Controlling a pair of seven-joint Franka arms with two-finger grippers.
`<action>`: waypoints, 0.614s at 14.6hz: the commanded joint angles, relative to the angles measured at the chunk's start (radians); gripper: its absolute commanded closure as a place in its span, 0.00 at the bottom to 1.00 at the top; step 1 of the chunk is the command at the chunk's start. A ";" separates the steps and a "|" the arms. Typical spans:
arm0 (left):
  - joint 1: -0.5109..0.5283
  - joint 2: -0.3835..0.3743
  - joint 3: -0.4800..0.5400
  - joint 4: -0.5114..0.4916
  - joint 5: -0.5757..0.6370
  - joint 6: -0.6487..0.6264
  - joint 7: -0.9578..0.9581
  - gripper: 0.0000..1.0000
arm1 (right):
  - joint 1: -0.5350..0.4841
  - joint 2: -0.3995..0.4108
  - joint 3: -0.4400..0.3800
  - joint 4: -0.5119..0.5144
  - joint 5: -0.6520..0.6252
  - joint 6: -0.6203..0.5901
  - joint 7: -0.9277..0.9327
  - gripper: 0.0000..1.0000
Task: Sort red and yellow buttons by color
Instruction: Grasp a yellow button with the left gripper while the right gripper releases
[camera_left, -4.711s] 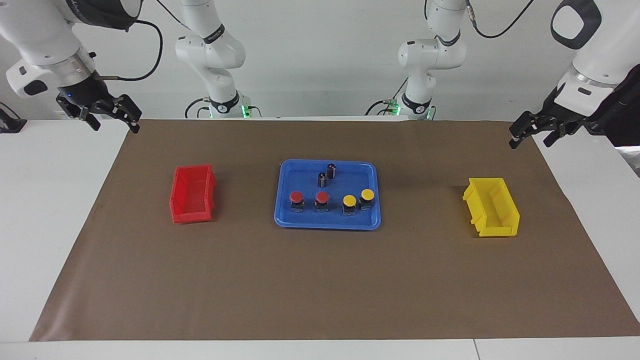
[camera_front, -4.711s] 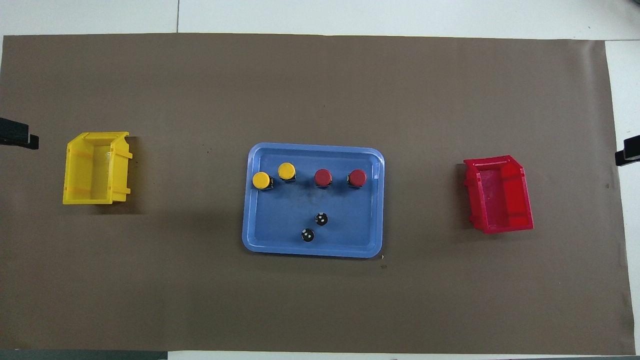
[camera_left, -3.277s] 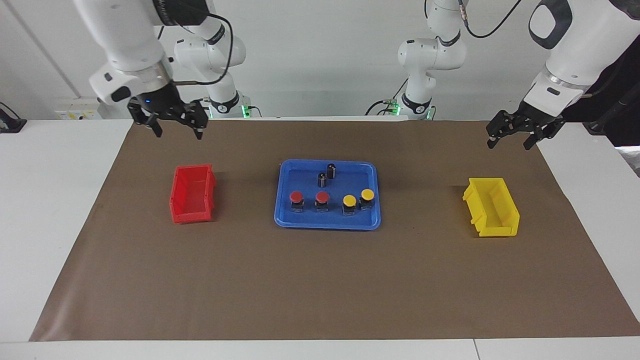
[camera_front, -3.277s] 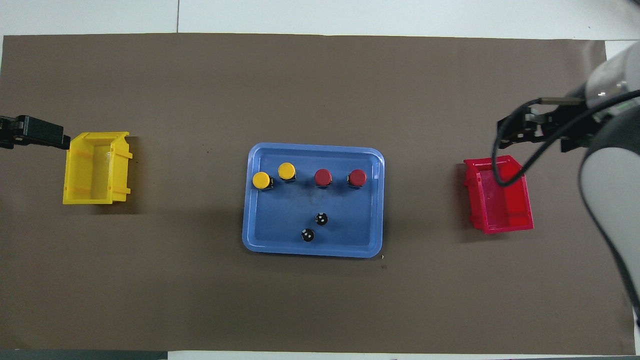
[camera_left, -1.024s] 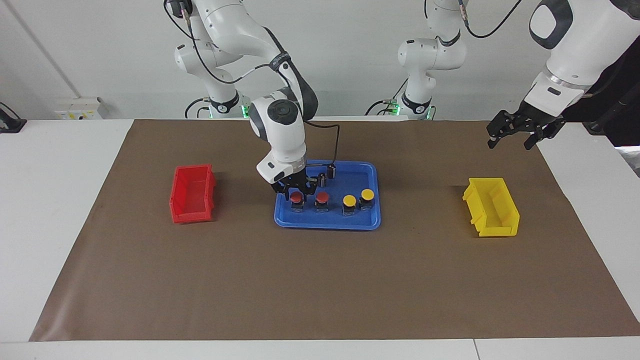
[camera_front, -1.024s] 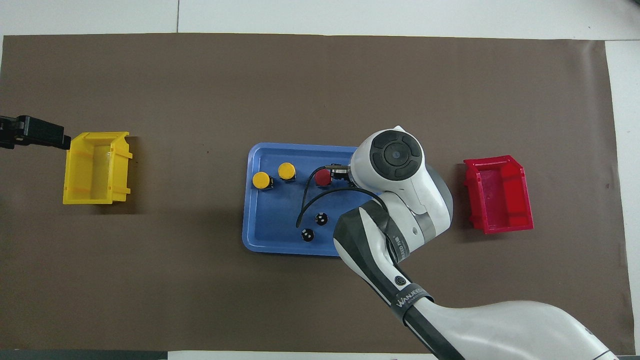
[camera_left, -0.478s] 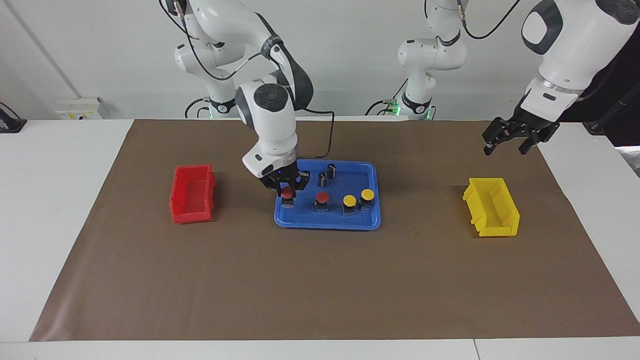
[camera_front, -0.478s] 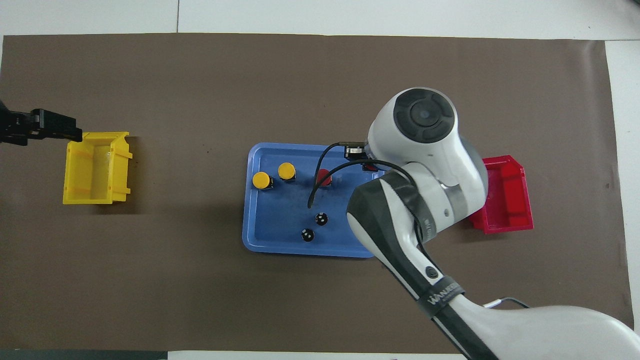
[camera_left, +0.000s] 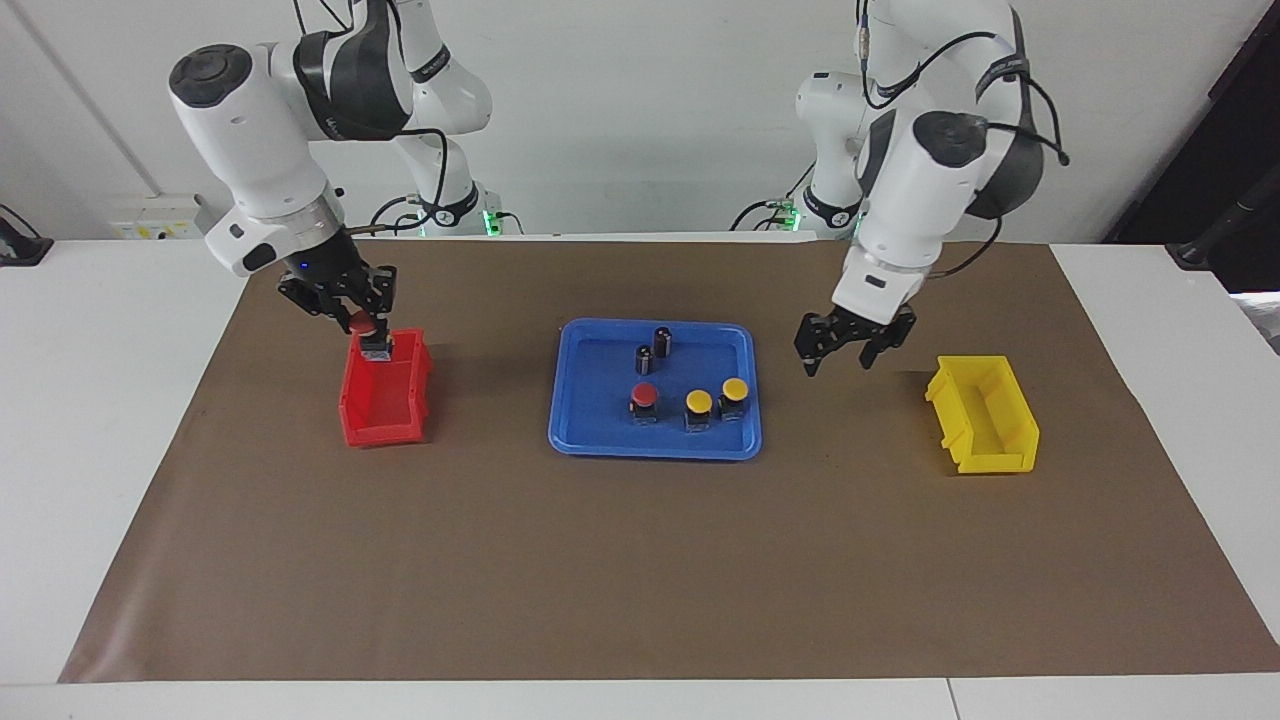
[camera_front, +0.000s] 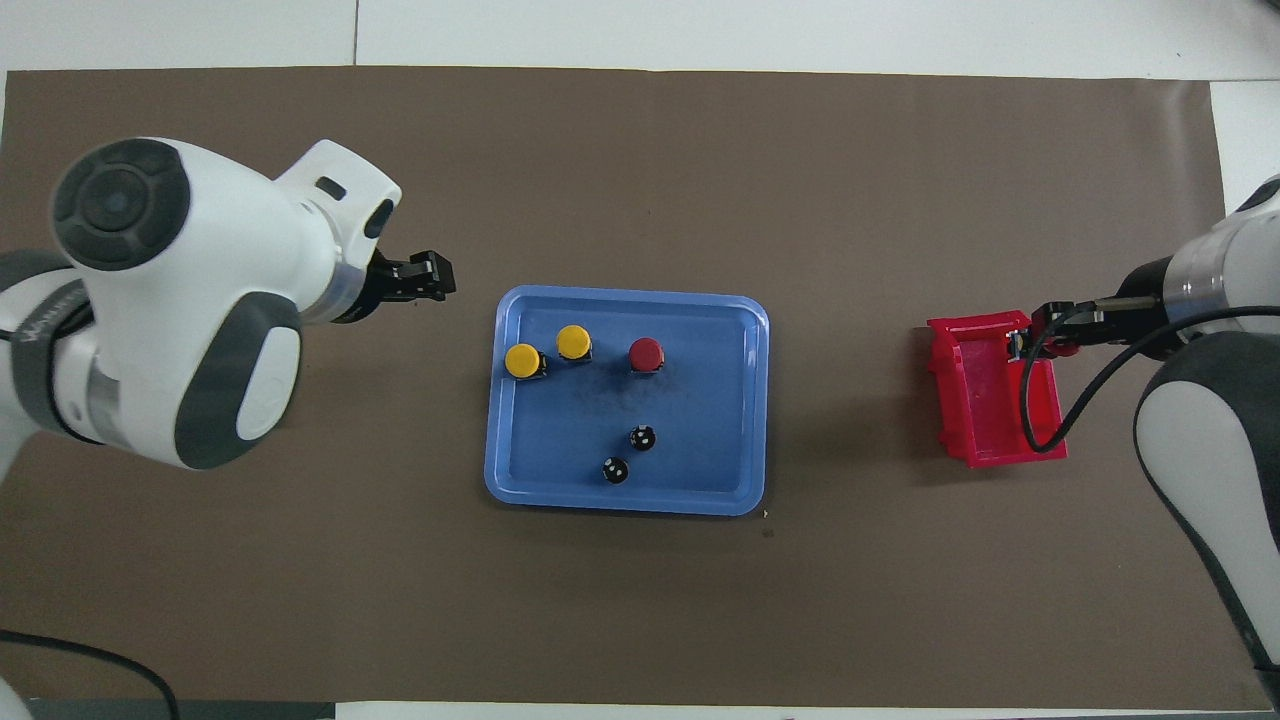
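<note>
My right gripper (camera_left: 357, 318) is shut on a red button (camera_left: 372, 343) and holds it above the end of the red bin (camera_left: 383, 425) farther from the robots; it also shows in the overhead view (camera_front: 1040, 335). On the blue tray (camera_left: 655, 446) stand one red button (camera_left: 645, 396) and two yellow buttons (camera_left: 699, 404) (camera_left: 735, 390). My left gripper (camera_left: 838, 352) is open and empty, high over the mat between the tray and the yellow bin (camera_left: 985, 415). The yellow bin is hidden under my left arm in the overhead view.
Two small dark cylinders (camera_left: 663, 340) (camera_left: 644, 358) stand on the tray, nearer to the robots than the buttons. The red bin sits toward the right arm's end of the brown mat (camera_left: 640, 570), the yellow bin toward the left arm's end.
My right gripper has carried the red button from the tray to over the red bin. My left gripper has moved from above the yellow bin's end down toward the tray.
</note>
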 joint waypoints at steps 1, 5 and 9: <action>-0.067 0.009 0.017 -0.063 -0.002 0.106 -0.072 0.23 | -0.014 -0.039 0.019 -0.162 0.017 0.128 -0.052 0.76; -0.133 0.047 0.017 -0.104 -0.002 0.165 -0.119 0.24 | -0.031 -0.024 0.019 -0.202 0.017 0.158 -0.064 0.76; -0.143 0.043 0.015 -0.133 -0.002 0.165 -0.118 0.25 | -0.057 -0.024 0.018 -0.239 0.017 0.168 -0.089 0.76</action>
